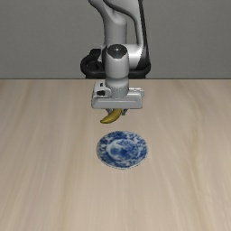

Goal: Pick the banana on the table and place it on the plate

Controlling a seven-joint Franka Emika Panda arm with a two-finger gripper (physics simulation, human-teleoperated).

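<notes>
Blue patterned plate (122,149) on wooden table (36,180), banana (110,116) just beyond, apparently clamped in the jaws.

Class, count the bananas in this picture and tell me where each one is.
1. The banana is just under the gripper, on the robot's side of the blue-patterned plate. The gripper hides part of it.

Pale wooden table (36,180), grain ran in long streaks, stretched beneath the gripper (112,109) and out to either side of it, plain grey wall (36,36) rose behind the gripper, met the table's far edge in one straight line, light fell evenly over both.
</notes>
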